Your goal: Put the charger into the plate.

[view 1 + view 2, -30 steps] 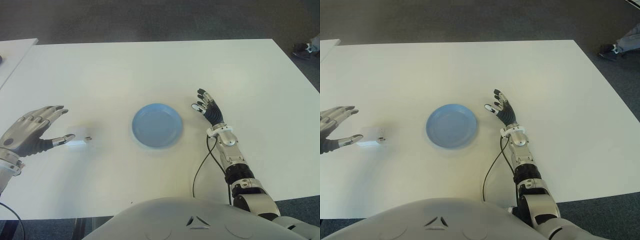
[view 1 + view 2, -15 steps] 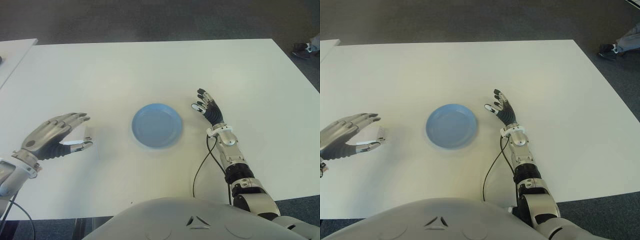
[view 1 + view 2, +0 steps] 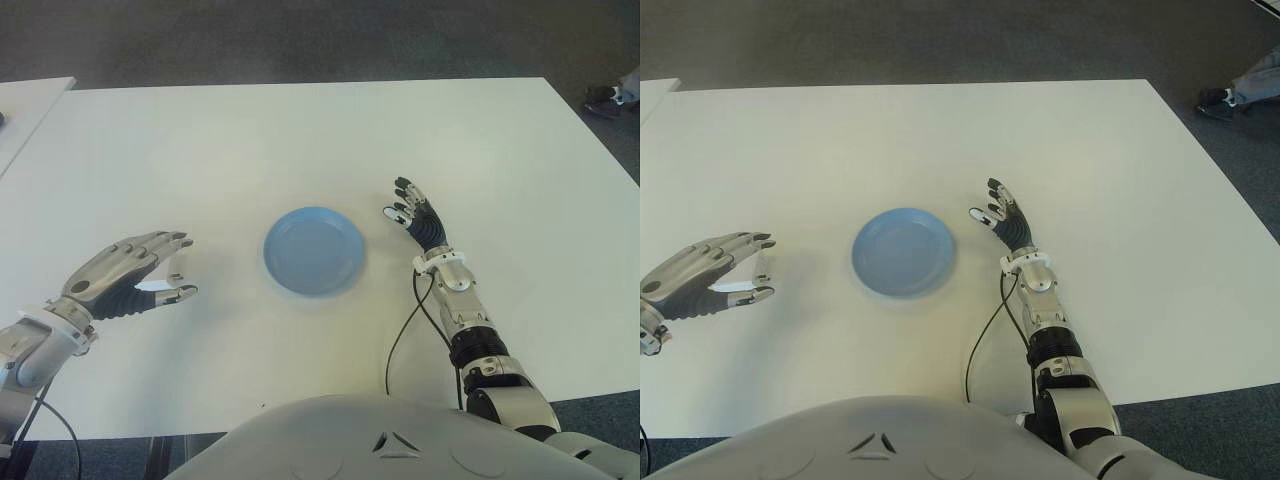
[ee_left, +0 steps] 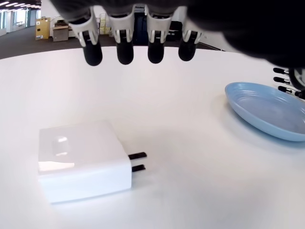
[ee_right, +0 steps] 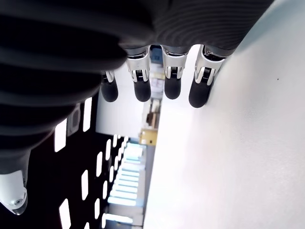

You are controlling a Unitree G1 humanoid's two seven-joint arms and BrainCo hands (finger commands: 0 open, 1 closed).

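The charger (image 4: pixel 83 160) lies on the table (image 3: pixel 300 140) under the spread, empty left hand (image 3: pixel 125 275), at the plate's (image 3: pixel 314 250) nine o'clock.

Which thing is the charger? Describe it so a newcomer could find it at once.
Start at the white table and find the blue plate near its middle. Look to the robot's left of the plate, where the left hand hovers with open fingers; the charger lies on the table under it. It is a white, square block with two dark prongs pointing toward the plate.
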